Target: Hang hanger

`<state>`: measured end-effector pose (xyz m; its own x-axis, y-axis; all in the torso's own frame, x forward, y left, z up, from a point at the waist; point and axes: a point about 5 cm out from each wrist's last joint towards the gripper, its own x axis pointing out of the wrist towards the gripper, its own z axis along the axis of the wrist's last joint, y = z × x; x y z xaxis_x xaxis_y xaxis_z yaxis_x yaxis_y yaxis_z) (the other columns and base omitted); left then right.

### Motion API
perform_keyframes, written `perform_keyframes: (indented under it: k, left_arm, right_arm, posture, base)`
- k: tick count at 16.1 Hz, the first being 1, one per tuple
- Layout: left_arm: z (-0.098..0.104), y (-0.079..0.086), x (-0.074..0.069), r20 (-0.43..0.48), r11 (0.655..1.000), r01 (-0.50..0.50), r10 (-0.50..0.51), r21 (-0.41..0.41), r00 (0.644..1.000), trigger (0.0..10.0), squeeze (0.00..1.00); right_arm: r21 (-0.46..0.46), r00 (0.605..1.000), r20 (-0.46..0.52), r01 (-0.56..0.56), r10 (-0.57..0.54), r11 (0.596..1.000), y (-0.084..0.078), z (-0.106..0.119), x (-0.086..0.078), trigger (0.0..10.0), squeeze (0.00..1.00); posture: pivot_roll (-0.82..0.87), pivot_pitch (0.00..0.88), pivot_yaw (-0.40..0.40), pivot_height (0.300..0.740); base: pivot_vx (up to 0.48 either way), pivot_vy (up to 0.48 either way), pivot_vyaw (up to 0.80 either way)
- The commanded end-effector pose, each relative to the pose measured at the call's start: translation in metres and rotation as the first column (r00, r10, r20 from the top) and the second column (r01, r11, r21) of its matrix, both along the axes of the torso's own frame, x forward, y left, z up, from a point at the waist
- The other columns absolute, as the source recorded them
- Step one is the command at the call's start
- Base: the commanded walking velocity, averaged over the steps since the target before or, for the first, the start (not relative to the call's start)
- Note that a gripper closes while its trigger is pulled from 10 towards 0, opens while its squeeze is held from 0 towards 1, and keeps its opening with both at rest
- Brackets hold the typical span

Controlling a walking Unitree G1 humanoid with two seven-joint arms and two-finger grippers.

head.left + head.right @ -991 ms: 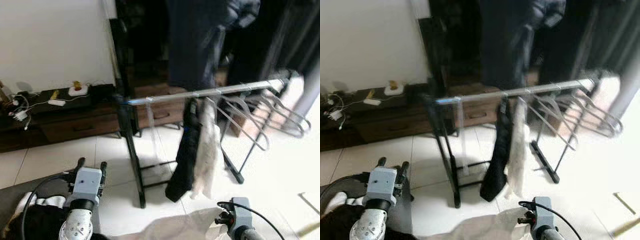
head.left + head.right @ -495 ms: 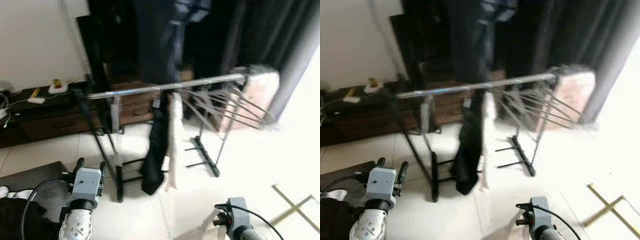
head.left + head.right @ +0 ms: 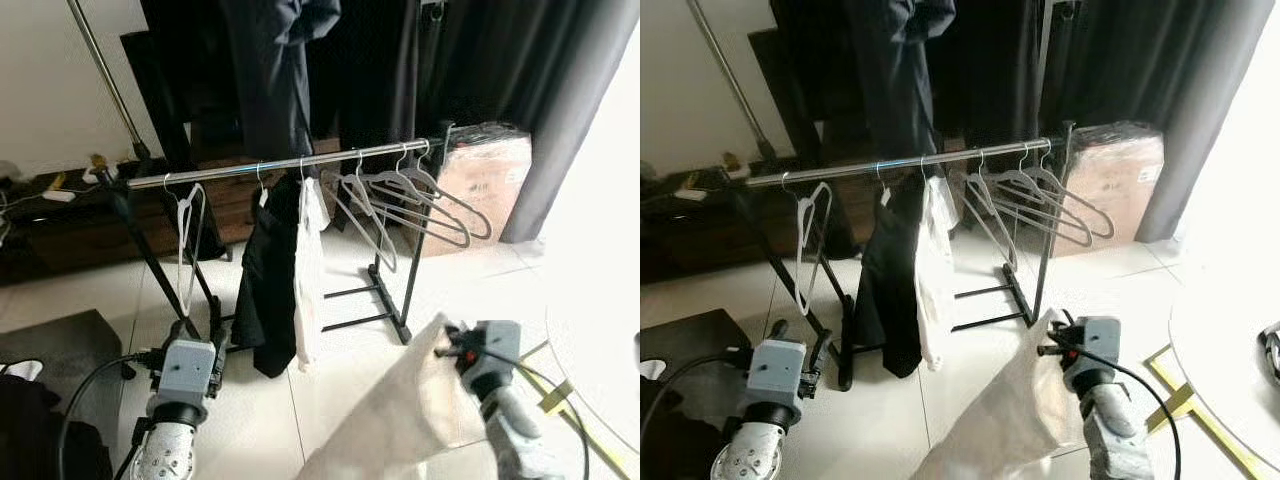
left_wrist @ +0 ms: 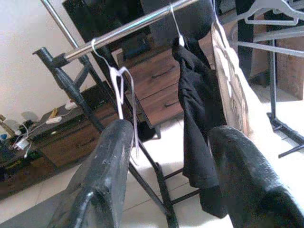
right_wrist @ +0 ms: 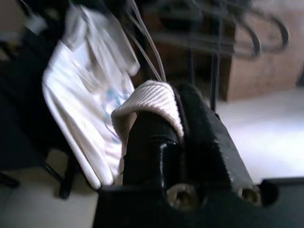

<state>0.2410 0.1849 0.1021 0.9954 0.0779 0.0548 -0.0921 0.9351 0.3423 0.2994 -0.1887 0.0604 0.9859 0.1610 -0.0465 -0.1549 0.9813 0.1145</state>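
Note:
A silver rail (image 3: 290,163) on a black rack carries a white hanger (image 3: 186,232), a black garment (image 3: 268,270), a white garment (image 3: 309,265) and several empty hangers (image 3: 400,195). My right gripper (image 3: 447,345) is raised in front of the rack's right end, shut on the ribbed edge of a cream garment (image 3: 395,420) that drapes down to the floor. In the right wrist view that ribbed edge (image 5: 154,97) sits between the fingers, and an empty hanger on the rack shows behind it, blurred. My left gripper (image 3: 198,332) is low before the rack's left leg, open and holding nothing.
Dark clothes (image 3: 270,70) hang behind the rail. A wrapped cardboard box (image 3: 482,180) and dark curtains (image 3: 530,80) are at the right. A low cabinet (image 3: 60,225) lines the left wall. A round white table (image 3: 600,330) edges in at right; a dark mat (image 3: 50,340) lies left.
The camera has swung, so the rack now sits centred and sharp. My right gripper has risen with the cream garment toward the rack. The left gripper stays low and open.

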Motion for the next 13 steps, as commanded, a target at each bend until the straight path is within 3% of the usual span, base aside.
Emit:
perform_keyframes:
  k: [1,3,6,13]
  left_arm:
    - [0.000,0.003,-0.001,-0.006,1.000,0.002,-0.002,0.000,1.000,10.0,0.00]
    - [-0.004,0.001,-0.002,-0.033,1.000,0.011,-0.012,-0.007,0.999,10.0,0.00]
    - [-0.005,0.000,-0.004,-0.031,1.000,0.016,-0.017,-0.007,0.999,10.0,0.00]
    - [-0.005,0.005,-0.015,-0.016,0.999,-0.033,0.032,-0.026,0.999,10.0,0.00]
  right_arm:
    - [0.000,0.998,0.038,-0.057,0.057,0.998,0.010,0.010,0.002,10.0,0.00]
    - [0.034,0.979,0.172,-0.114,0.106,0.993,0.022,0.045,0.004,10.0,0.00]
    - [0.037,0.970,0.205,-0.139,0.129,0.990,0.027,0.062,0.004,10.0,0.00]
    - [-0.003,0.997,0.035,-0.069,0.069,0.998,0.019,0.025,-0.021,10.0,0.00]
  posture:
    - [0.10,0.074,-0.012,0.740]
    - [0.10,0.072,-0.014,0.740]
    - [0.10,0.063,-0.018,0.740]
    - [0.10,0.042,-0.031,0.740]
  base:
    - [0.000,0.000,0.00]
    - [0.000,0.000,0.00]
    - [0.000,0.000,0.00]
    - [0.000,0.000,0.00]
